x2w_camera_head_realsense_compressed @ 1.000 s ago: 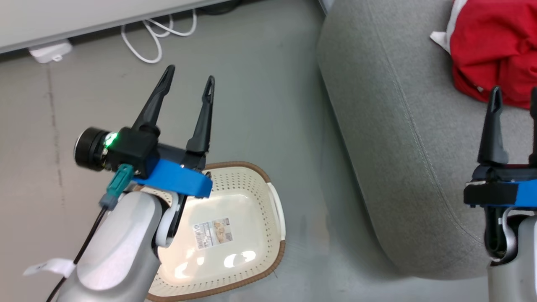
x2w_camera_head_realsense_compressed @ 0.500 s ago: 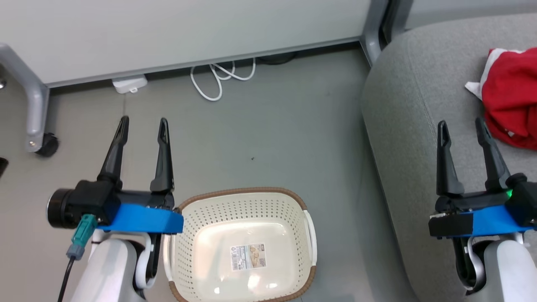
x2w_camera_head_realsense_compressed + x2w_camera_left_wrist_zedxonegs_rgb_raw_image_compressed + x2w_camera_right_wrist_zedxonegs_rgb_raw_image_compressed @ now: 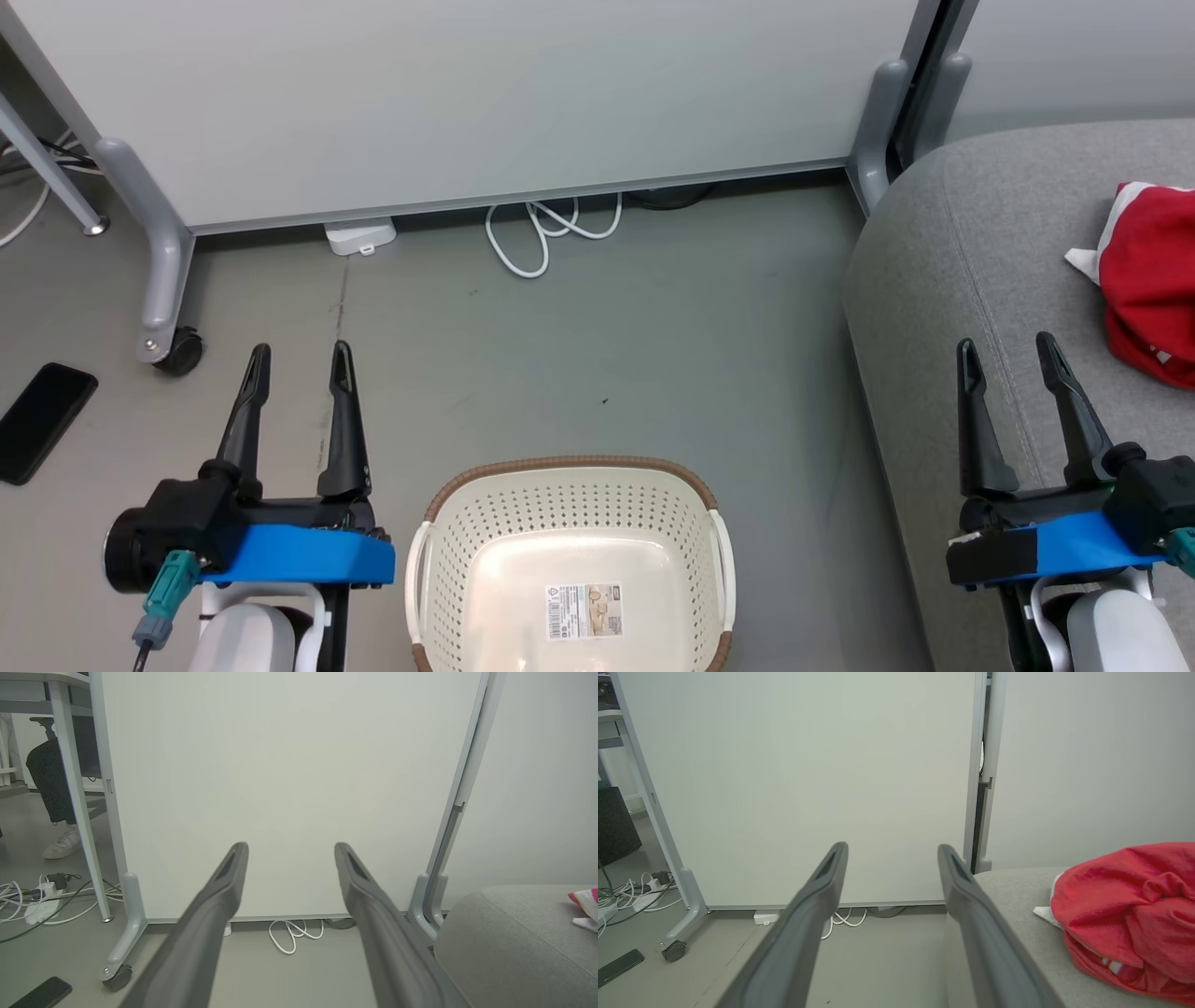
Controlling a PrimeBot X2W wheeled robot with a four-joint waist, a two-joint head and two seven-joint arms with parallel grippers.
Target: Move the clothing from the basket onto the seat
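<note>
The cream basket [image 3: 571,499] with its brown rim stands on the floor at the bottom centre; its inside holds only a label sticker. Red clothing [image 3: 1150,280] with white trim lies bunched on the grey seat [image 3: 980,243] at the right, also seen as the clothing [image 3: 1129,914] on the seat [image 3: 1017,896] and the seat [image 3: 514,938]. My left gripper [image 3: 297,358] hangs open over the floor left of the basket, nothing between its fingers. Over the seat's left part my right gripper [image 3: 1006,352] is open and empty, left of the clothing and apart from it.
A white partition panel [image 3: 467,93] on grey wheeled legs [image 3: 163,252] stands behind. A white cable [image 3: 546,233] and a small white box [image 3: 359,235] lie at its foot. A black phone [image 3: 42,420] lies on the floor at the left. A person's leg and shoe [image 3: 60,842] show beyond a desk.
The head camera has tilted up and turned, so the basket and seat slid down the picture and the partition came into sight. Both grippers have drawn back to the lower corners, still open.
</note>
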